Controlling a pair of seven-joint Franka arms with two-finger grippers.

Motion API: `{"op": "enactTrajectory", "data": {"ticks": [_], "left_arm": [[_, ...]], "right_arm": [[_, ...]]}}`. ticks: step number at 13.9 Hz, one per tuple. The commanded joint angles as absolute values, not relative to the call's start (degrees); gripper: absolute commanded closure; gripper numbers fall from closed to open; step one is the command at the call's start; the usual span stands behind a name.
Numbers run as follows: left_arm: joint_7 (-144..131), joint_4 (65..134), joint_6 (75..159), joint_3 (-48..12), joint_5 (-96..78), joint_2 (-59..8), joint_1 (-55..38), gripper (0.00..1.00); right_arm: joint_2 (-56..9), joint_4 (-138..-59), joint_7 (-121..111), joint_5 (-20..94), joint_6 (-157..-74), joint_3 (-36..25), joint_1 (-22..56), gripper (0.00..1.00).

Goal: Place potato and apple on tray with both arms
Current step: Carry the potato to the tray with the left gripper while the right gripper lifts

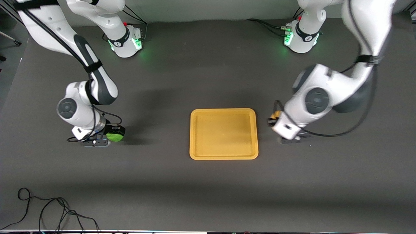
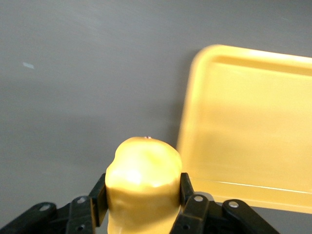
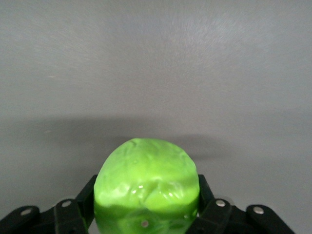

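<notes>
The orange-yellow tray (image 1: 223,134) lies flat in the middle of the table, with nothing on it. My left gripper (image 1: 274,119) is beside the tray's edge toward the left arm's end, shut on the yellow-orange potato (image 1: 276,114). In the left wrist view the potato (image 2: 144,180) sits between the black fingers (image 2: 99,193) of the left gripper (image 2: 143,189), with the tray (image 2: 253,122) close by. My right gripper (image 1: 116,131) is toward the right arm's end, well away from the tray, shut on the bright green apple (image 1: 115,136). In the right wrist view the apple (image 3: 146,178) fills the right gripper (image 3: 146,195) over bare table.
The table top is dark grey. The arm bases (image 1: 126,42) (image 1: 300,39) stand along the edge farthest from the front camera. A loose black cable (image 1: 48,211) lies at the near corner toward the right arm's end.
</notes>
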State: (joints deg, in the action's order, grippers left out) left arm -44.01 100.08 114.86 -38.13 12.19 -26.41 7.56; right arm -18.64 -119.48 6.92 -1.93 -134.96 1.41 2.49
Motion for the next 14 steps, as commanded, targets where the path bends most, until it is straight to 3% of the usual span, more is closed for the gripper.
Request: {"op": "enactTrajectory", "data": {"ticks": [1,4,9,11,12,13,14], "left_arm": [[-53.67,99.32,122.66,-37.18,13.61,-32.59,2.30,0.62],[-59.66,99.32,126.03,-36.92,21.24,-37.16,0.36,0.62],[-62.49,99.32,129.37,-35.42,25.31,-39.99,-1.23,0.58],[-62.49,99.32,129.64,-34.63,25.40,-40.25,-2.10,0.46],[-62.40,99.32,129.73,-33.67,25.49,-40.25,-2.98,0.19],[-62.40,99.23,129.73,-33.05,26.18,-40.34,-3.68,0.00],[-62.14,99.23,129.64,-32.96,26.37,-40.25,-3.69,0.00]], "right_arm": [[-16.61,-107.71,12.10,-1.32,-118.79,4.81,3.08,0.74],[-18.37,-99.77,17.56,-0.35,-114.43,10.44,3.08,0.74],[-22.05,-95.98,36.42,-1.23,-116.09,21.85,3.16,0.74],[-23.90,-94.93,41.82,-1.32,-120.22,25.57,3.08,0.74],[-24.95,-94.40,43.49,-1.32,-121.02,26.27,3.60,0.74],[-26.00,-94.13,47.77,-3.41,-122.59,27.58,4.91,0.74],[-28.19,-94.04,54.42,-7.69,-125.57,28.90,5.79,0.74]]}}
